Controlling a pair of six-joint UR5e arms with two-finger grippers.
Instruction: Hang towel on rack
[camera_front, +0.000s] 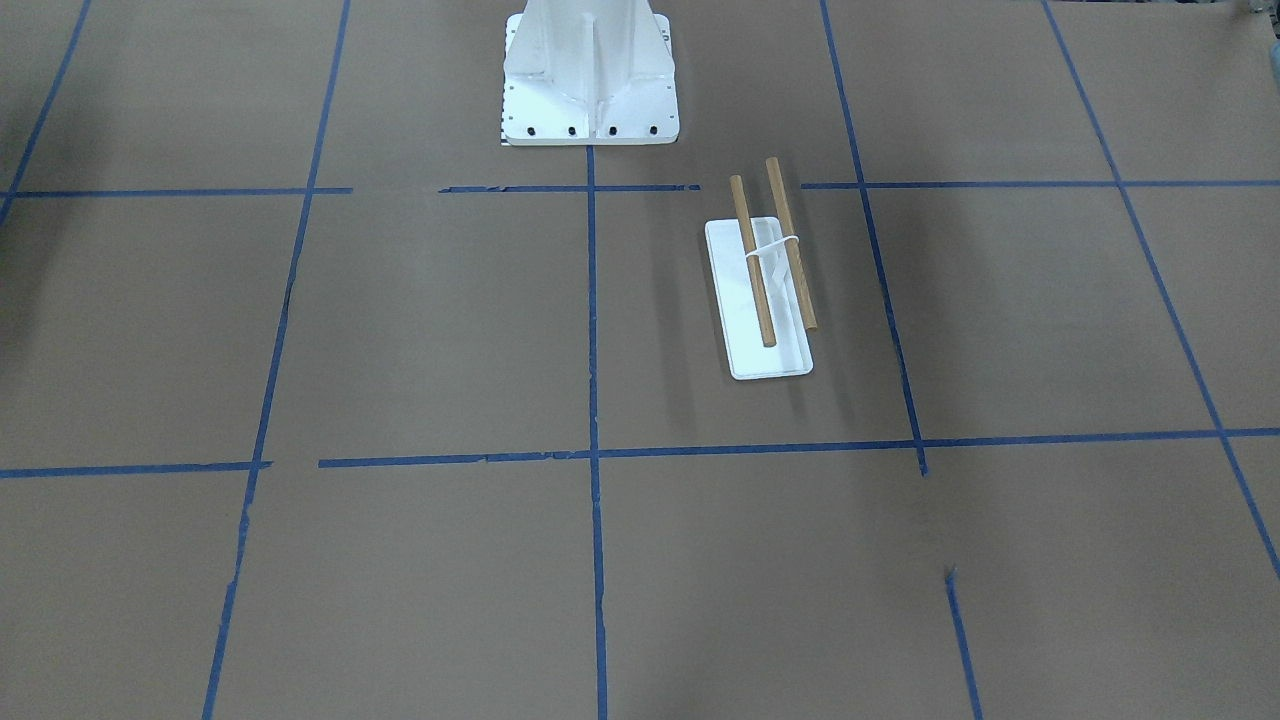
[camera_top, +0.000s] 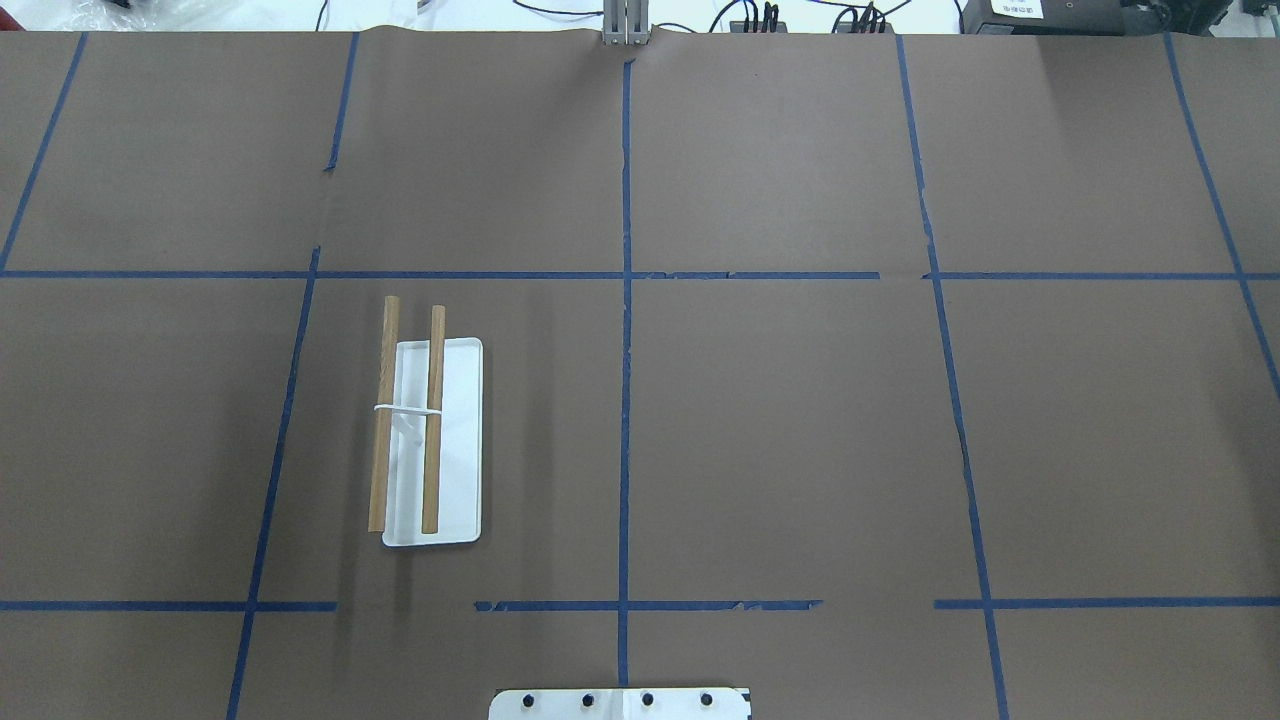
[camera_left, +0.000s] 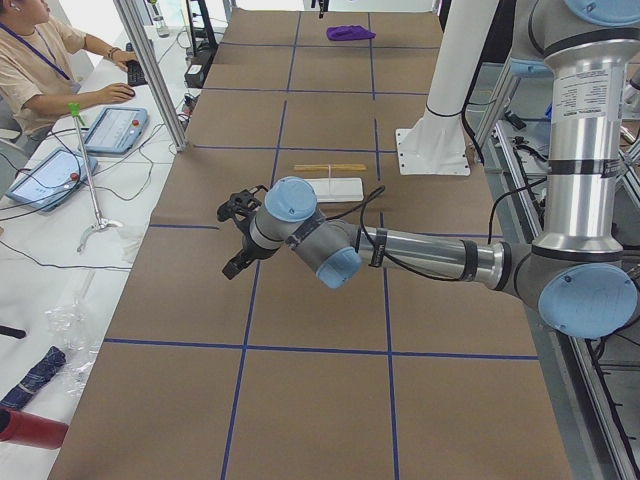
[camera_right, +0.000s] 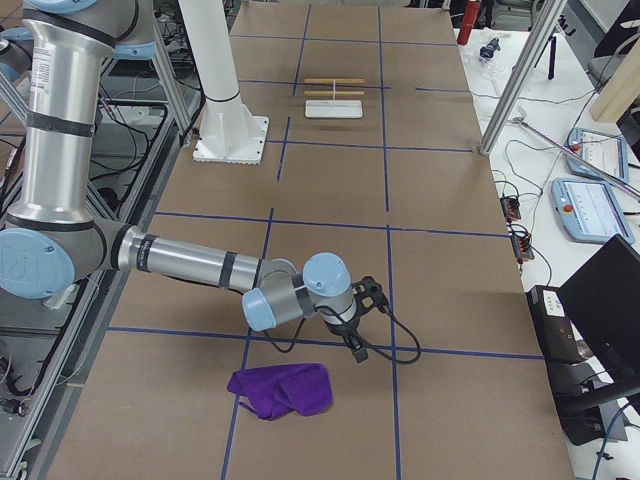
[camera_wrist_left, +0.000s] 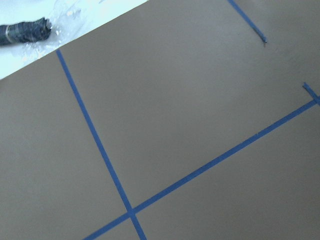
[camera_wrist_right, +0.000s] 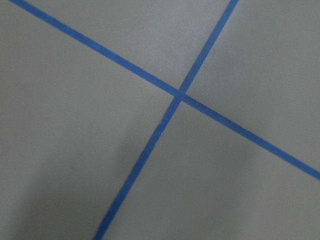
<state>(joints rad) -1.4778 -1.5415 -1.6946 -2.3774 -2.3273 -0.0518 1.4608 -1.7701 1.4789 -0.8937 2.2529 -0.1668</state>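
The rack (camera_front: 760, 300) has two brown wooden dowels on a white wire support over a flat white tray (camera_front: 775, 365). It stands on the robot's left half of the table in the overhead view (camera_top: 433, 450) and shows bare, with nothing on it. The purple towel (camera_right: 282, 390) lies crumpled at the table's far right end, also seen small in the exterior left view (camera_left: 350, 33). My right gripper (camera_right: 368, 322) hovers just beyond the towel. My left gripper (camera_left: 228, 240) hovers toward the table's operator side, not far from the rack (camera_left: 330, 168). I cannot tell whether either is open or shut.
The white robot pedestal (camera_front: 590, 90) stands behind the rack. Metal posts (camera_left: 150, 70) (camera_right: 510, 85) rise at the table's operator side. An operator (camera_left: 40, 60) sits with tablets there. A dark rolled object (camera_wrist_left: 25, 31) lies off the table's left end.
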